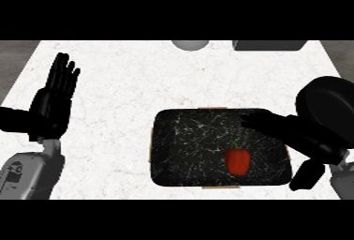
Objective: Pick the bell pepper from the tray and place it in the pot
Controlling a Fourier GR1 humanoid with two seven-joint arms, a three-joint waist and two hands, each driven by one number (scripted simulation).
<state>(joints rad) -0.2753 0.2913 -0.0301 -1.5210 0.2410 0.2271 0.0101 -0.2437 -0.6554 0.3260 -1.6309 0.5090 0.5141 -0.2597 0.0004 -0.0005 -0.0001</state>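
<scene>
A red bell pepper (239, 161) with a green stem lies on the black marbled tray (187, 150), right of its middle. My right hand (304, 138) hovers open over the tray's right edge. Its fingers (259, 122) reach left above the tray's far right corner, and its thumb (307, 176) hangs beside the near right corner. The pepper sits below the fingers and left of the thumb, apart from both. The black round pot (332, 101) stands at the right edge of the view, partly merged with the hand's dark shape. My left hand (54, 101) rests open at the far left, fingers up.
A grey rounded object (190, 44) and a dark grey box (269, 45) sit at the counter's far edge. White speckled countertop (124, 84) stretches between the left hand and the tray.
</scene>
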